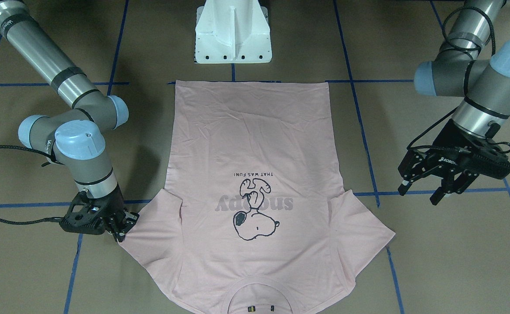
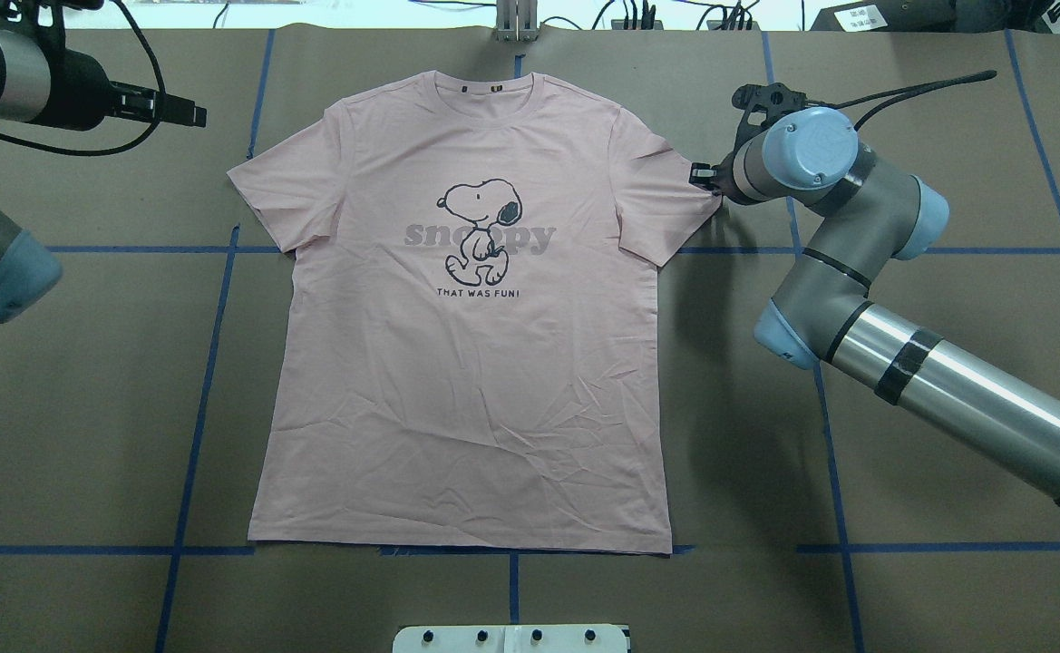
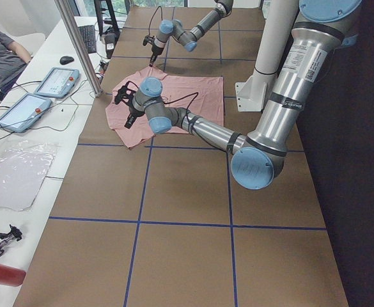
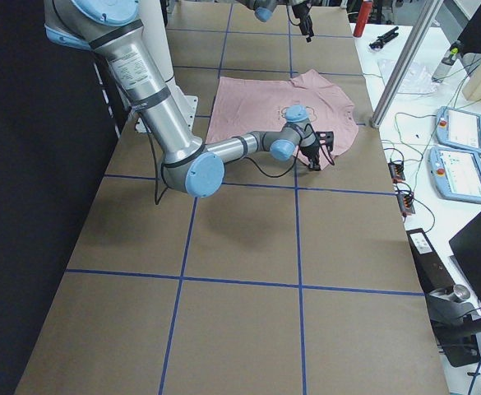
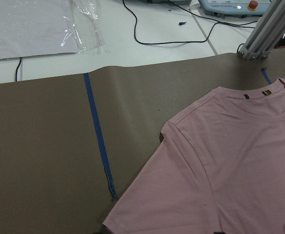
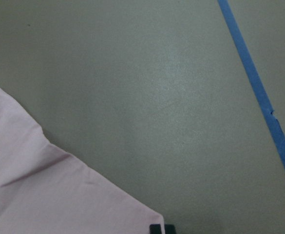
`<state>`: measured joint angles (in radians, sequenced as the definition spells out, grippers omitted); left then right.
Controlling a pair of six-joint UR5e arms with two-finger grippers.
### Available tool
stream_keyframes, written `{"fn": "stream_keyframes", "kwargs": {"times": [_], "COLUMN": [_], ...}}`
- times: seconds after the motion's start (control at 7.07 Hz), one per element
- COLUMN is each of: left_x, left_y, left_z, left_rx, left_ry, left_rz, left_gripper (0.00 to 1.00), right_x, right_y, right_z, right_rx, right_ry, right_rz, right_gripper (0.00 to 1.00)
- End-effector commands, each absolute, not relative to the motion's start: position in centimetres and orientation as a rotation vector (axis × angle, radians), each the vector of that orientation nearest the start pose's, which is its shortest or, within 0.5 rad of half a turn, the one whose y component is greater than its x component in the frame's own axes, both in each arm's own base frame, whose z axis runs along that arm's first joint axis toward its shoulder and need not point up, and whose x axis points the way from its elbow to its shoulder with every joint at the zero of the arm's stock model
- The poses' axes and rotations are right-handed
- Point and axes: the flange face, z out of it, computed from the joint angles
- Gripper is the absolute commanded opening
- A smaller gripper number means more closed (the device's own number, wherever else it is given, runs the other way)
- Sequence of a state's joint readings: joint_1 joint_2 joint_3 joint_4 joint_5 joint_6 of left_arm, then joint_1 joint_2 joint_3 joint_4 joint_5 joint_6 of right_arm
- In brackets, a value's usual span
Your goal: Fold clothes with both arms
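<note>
The pale pink T-shirt (image 1: 255, 131) lies flat and print-up on the brown bench (image 1: 455, 261), with its hem toward the white base (image 1: 233, 39), its collar away from it, and both sleeves spread. The right pincer (image 1: 121, 226) sits low at the outer corner of the sleeve (image 1: 150, 231) on the robot's right and touches its edge, but I cannot tell whether the fingers are clamped on the cloth. The left pincer (image 1: 421, 192) hangs above the bench with its fingers apart, clear of the other sleeve (image 1: 359, 231).
</note>
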<state>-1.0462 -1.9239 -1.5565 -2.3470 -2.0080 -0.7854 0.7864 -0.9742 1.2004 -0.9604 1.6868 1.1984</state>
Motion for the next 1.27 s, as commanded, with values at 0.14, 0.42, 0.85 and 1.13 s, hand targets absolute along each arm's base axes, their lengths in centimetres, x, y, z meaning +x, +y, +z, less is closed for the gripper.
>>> {"fn": "stream_keyframes", "kwargs": {"times": [0.14,0.42,0.85,1.13], "left_x": [24.1,24.1,24.1,24.1], "left_y": [-59.8,-59.8,-59.9,-59.8], "left_z": [38.1,38.1,38.2,38.3], "left_rx": [0.631,0.632,0.631,0.629], "left_ry": [0.978,0.979,0.978,0.977], "left_rz": [0.015,0.014,0.013,0.013], "left_gripper": [0.8,0.8,0.81,0.81], "right_x": [-45.8,-50.2,-56.5,-56.6], "right_y": [-62.7,-61.4,-62.2,-62.5], "right_z": [32.0,25.4,22.2,22.5], "right_rx": [0.288,0.268,0.309,0.314], "right_ry": [-0.703,-0.709,-0.654,-0.646], "right_rz": [0.362,0.486,0.504,0.52], "right_gripper": [0.0,0.0,0.0,0.04]}}
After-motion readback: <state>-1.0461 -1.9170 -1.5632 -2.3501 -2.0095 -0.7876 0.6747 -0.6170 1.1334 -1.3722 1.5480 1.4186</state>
